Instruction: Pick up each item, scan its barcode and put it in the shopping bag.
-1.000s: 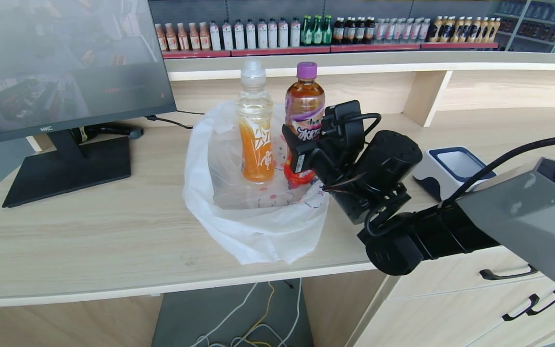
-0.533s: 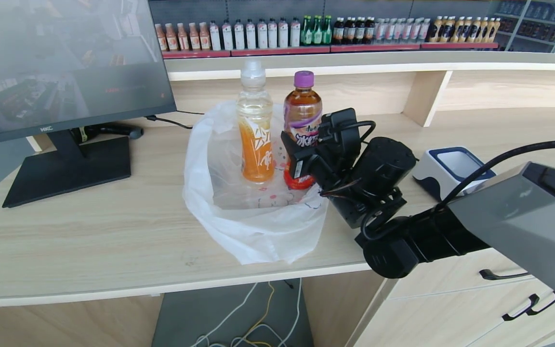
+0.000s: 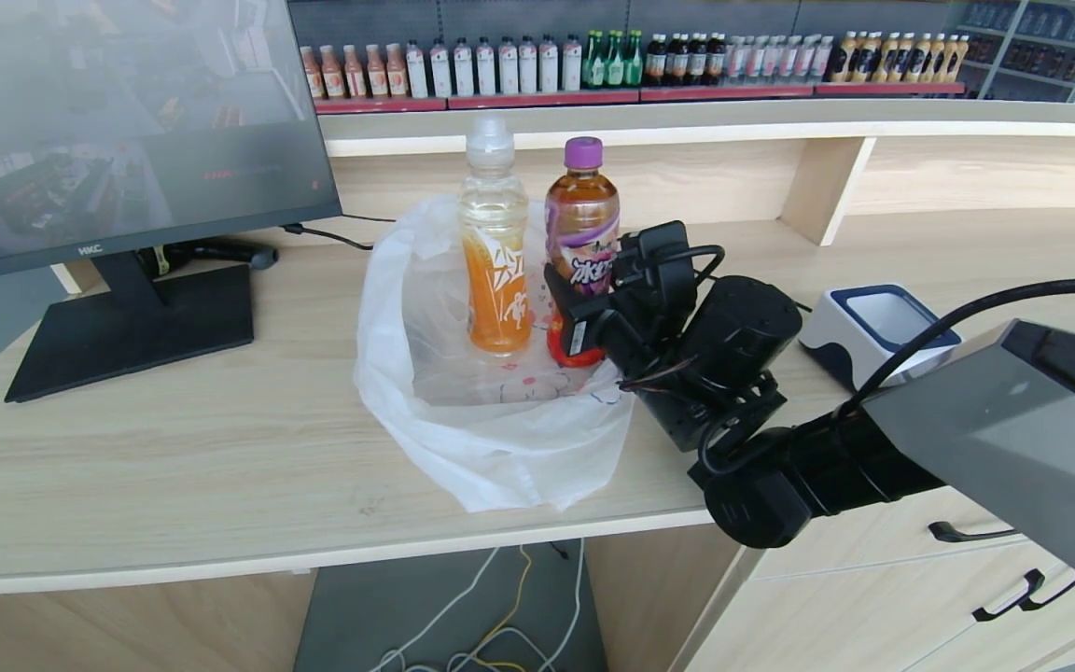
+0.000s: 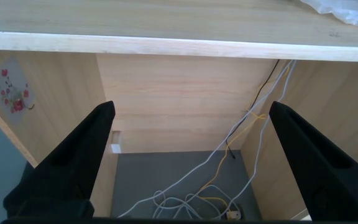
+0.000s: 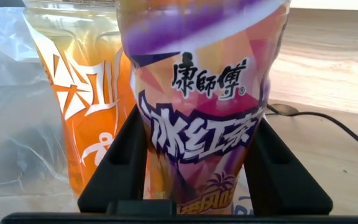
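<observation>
While right arm slants over wooden counter (image 3: 174, 448), right gripper (image 3: 582, 313) clamps purple-capped amber tea bottle (image 3: 581, 233), upright inside white plastic shopping bag (image 3: 500, 448) beside orange-labelled clear bottle (image 3: 495, 252); left gripper (image 4: 191, 162) splayed below counter.

- This is looking like a shop, seen from behind its wooden checkout counter (image 3: 174, 448), which is spreading out beneath the right gripper (image 3: 584, 322).
- Rows of bottled drinks (image 3: 631, 58) are standing on red-edged shelves (image 3: 556, 98) well beyond the gripper, past the counter's raised ledge (image 3: 873, 117).
- A barcode scanner (image 3: 878, 331) is sitting on the counter near the gripper, to its right.
- A monitor (image 3: 118, 131) is standing well off to the gripper's left.
- A thin white shopping bag (image 3: 491, 448) is lying open just under the gripper. It is holding an orange drink bottle (image 3: 495, 243) just to the gripper's left and the purple-capped tea bottle (image 3: 581, 224) that the gripper is clasping.
</observation>
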